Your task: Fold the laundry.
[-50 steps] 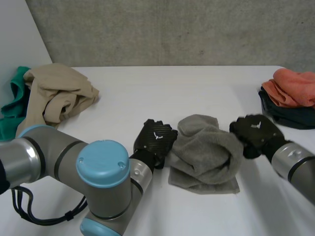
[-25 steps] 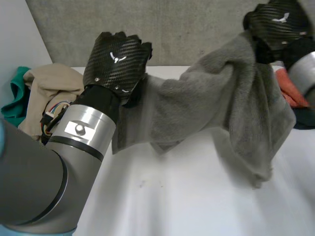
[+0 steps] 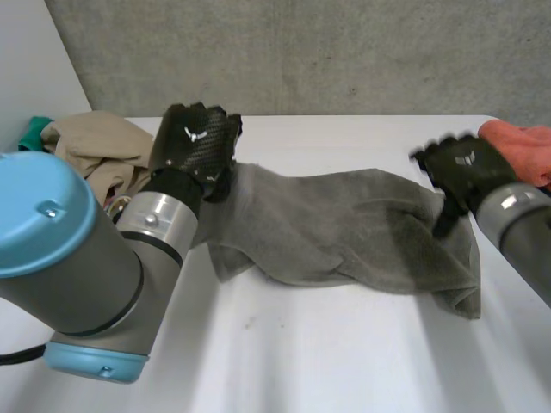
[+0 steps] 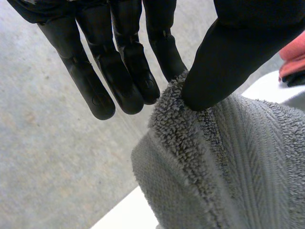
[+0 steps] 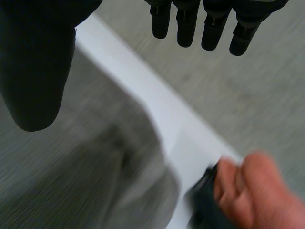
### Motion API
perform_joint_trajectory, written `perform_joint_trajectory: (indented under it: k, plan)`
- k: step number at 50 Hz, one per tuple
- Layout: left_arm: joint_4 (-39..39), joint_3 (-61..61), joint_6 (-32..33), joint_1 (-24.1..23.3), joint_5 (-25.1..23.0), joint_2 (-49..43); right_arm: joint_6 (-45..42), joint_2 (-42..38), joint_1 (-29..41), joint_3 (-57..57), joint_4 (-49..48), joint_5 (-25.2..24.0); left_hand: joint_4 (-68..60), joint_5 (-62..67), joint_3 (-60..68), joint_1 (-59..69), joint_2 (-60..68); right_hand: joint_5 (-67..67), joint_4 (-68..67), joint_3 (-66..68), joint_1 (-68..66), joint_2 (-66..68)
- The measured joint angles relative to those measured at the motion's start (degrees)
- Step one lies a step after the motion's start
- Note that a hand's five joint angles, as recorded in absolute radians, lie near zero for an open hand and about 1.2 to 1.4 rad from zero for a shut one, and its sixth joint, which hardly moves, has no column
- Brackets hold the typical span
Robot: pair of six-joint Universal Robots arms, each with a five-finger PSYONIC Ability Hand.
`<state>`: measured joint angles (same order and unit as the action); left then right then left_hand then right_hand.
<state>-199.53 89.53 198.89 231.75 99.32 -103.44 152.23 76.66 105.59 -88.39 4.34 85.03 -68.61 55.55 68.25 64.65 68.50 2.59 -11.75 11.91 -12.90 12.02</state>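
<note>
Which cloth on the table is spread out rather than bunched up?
The grey towel, stretched across the table's middle, one end pinched by the left robot hand. The beige cloth and orange cloth sit bunched at the sides.

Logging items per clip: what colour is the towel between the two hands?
Grey; the towel shows best in the left wrist view.

- Grey towel (image 3: 336, 228) lies across the white table (image 3: 344, 344); its corner at the left hand (image 3: 196, 142) tucks behind the palm, out of sight;
- Beige clothes (image 3: 86, 142) sit part-covered by the left arm (image 3: 60, 232); a green cloth (image 3: 33, 129) shows as a sliver behind them;
- Orange cloth (image 3: 521, 142) is cut off at the frame's edge; the right arm (image 3: 516, 225) crosses its near side;
- In the right wrist view, an orange shape (image 5: 252, 186) on something dark (image 5: 205, 200), past the towel, is too indistinct to name.
</note>
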Motion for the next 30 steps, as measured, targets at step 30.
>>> perform_joint_trajectory:
  k: [30]
  plan:
    - [7.2,-9.7,-7.7,-0.6,0.2,8.0,-4.1,-7.9,-10.4,-20.4,-19.7,-9.7,0.0,0.0,0.1,0.0,0.1,51.6,-52.3,52.1,-51.1,53.0]
